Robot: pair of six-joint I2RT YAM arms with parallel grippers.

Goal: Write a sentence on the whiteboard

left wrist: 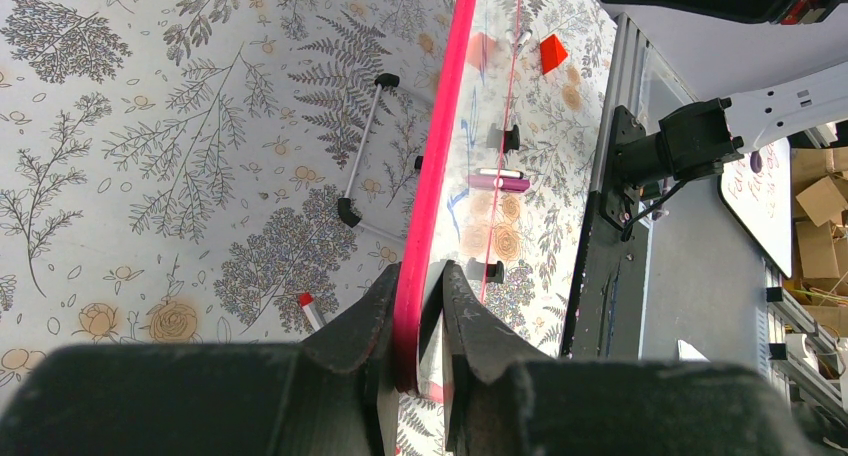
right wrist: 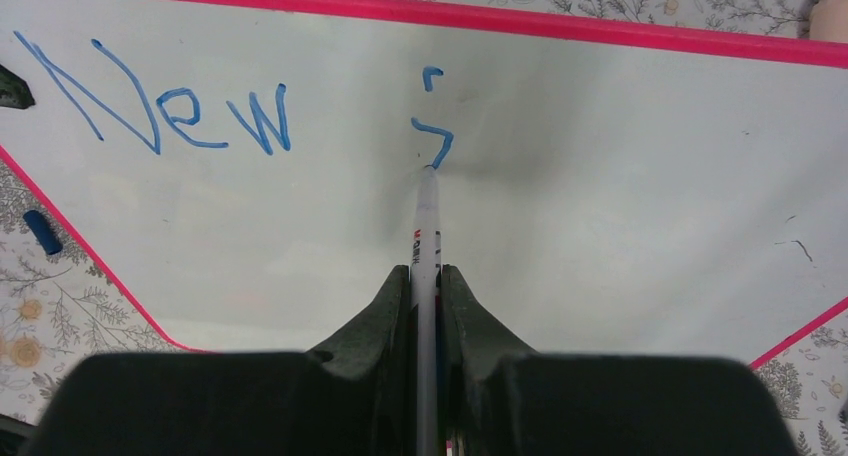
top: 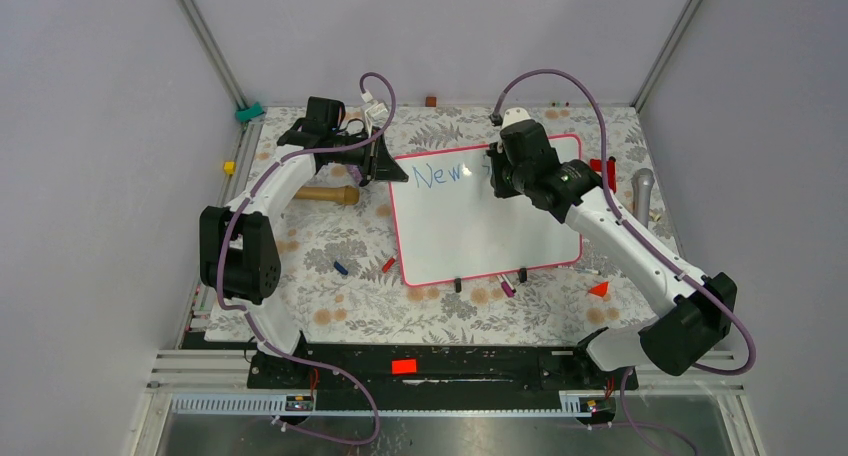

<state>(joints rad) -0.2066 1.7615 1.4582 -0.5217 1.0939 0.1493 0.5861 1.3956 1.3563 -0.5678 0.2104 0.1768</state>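
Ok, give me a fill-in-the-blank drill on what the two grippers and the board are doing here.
1. The ____ is shut on the whiteboard's pink frame.
2. The right gripper holds a ____ with its tip against the whiteboard.
3. The finished word reads ____.
4. Its ink is ____.
Missing words: left gripper; marker; New; blue.
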